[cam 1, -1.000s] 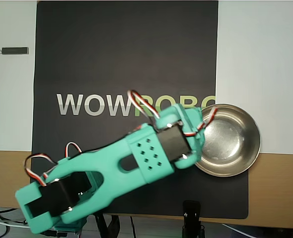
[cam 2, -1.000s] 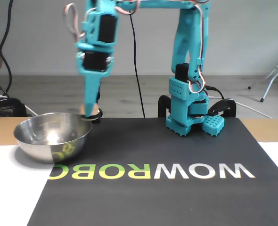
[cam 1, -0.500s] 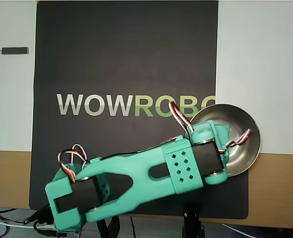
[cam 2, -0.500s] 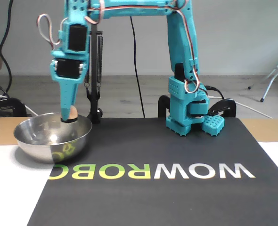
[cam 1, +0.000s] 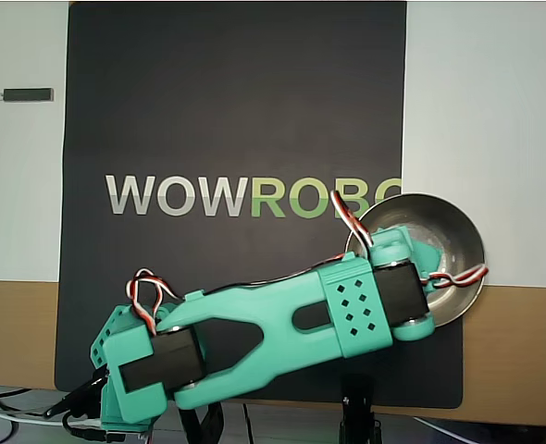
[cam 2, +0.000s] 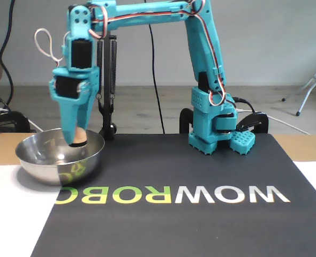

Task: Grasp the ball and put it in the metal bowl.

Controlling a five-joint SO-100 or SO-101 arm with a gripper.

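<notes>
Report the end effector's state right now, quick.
End effector: closed on the ball, held just inside the metal bowl.

The overhead camera looked straight down on the mat (cam 1: 236, 111), with the arm's base (cam 1: 125, 388) at the bottom edge, so its lettering read upright. The fixed camera sat low at the mat's (cam 2: 201, 214) far end, facing the base (cam 2: 214, 128), and saw the lettering upside down. Both views shared the mat, the arm and the bowl (cam 1: 463, 240) (cam 2: 40, 160).
</notes>
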